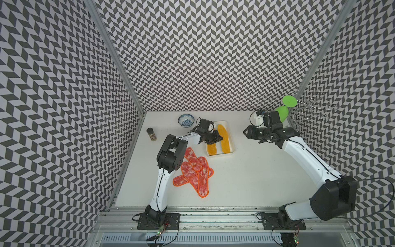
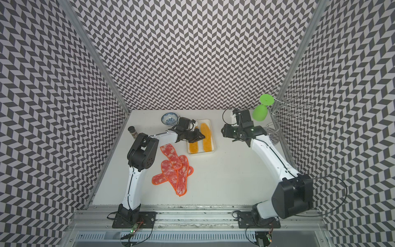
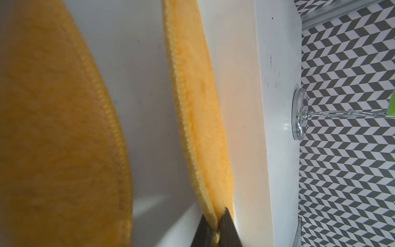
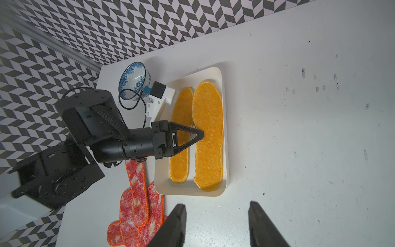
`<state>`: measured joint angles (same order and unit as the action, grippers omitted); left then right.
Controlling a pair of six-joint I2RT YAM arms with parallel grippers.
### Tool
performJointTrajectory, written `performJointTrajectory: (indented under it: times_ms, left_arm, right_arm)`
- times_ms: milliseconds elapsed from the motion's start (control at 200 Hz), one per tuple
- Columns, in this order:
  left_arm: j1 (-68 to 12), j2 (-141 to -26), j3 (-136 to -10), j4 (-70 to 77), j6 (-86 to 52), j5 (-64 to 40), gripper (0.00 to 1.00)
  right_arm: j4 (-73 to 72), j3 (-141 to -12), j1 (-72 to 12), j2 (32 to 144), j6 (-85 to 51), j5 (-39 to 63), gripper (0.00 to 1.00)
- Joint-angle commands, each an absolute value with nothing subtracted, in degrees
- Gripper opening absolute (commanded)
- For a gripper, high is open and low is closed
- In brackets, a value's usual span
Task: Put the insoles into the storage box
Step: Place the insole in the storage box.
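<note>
Top view: left tool (image 1: 215,136) over storage box (image 1: 220,155), both yellow insoles (image 1: 224,139) inside; red insoles (image 1: 193,171) piled at 7 o'clock of it
Left wrist: tool nearly closed, pinching a yellow insole (image 3: 196,107) by its edge
Right wrist: right tool (image 4: 215,204) wide open, empty
Looks like placing; next: let go, fetch a red one

Bright, even overhead light is spread across the white tabletop (image 1: 245,181) in both top views. Only a faint, soft shadow is cast along the near edge of the shallow white rectangular plastic storage box (image 1: 220,155). The black-and-white chevron walls (image 1: 64,107) are stretched toward the frame edges. In the left wrist view, the plain yellow-orange fabric insole (image 3: 53,128) inside the box is blurred by closeness. The second yellow-orange insole (image 3: 192,96), against the box wall, is rendered sharper, and a pale glare streak is seen on the box floor.
</note>
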<state>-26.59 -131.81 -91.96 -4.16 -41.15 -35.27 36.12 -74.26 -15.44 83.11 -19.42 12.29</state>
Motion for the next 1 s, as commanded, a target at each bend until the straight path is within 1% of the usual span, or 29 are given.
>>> performJointTrajectory:
  times_ms: [0, 85, 210, 325, 516, 816, 996]
  left_arm:
    - [-26.8, -132.3, -93.7, -6.2, -39.4, -34.0, 0.17]
    - [-26.8, -132.4, -94.3, -7.2, -38.8, -33.4, 0.25]
    - [-26.9, -132.2, -95.1, -8.6, -38.1, -32.8, 0.3]
    - [-27.1, -131.8, -95.8, -10.3, -37.2, -31.7, 0.39]
    - [-28.0, -131.9, -98.3, -13.7, -35.9, -30.0, 0.48]
    - [-29.2, -132.1, -100.7, -17.6, -34.6, -27.7, 0.56]
    - [-30.0, -132.6, -104.3, -23.6, -30.7, -23.0, 0.6]
  right_arm:
    - [35.5, -74.7, -15.2, 83.8, -18.6, 12.7, 0.5]
    - [35.4, -74.9, -15.1, 83.8, -18.6, 12.7, 0.5]
    - [35.4, -74.9, -15.2, 83.8, -18.6, 12.7, 0.51]
    - [35.4, -75.1, -15.2, 83.8, -18.4, 12.5, 0.51]
    - [35.5, -75.8, -15.2, 84.0, -18.0, 12.2, 0.51]
    - [35.7, -76.0, -15.1, 83.8, -17.8, 11.5, 0.51]
    - [35.8, -76.1, -15.1, 83.6, -17.7, 11.3, 0.52]
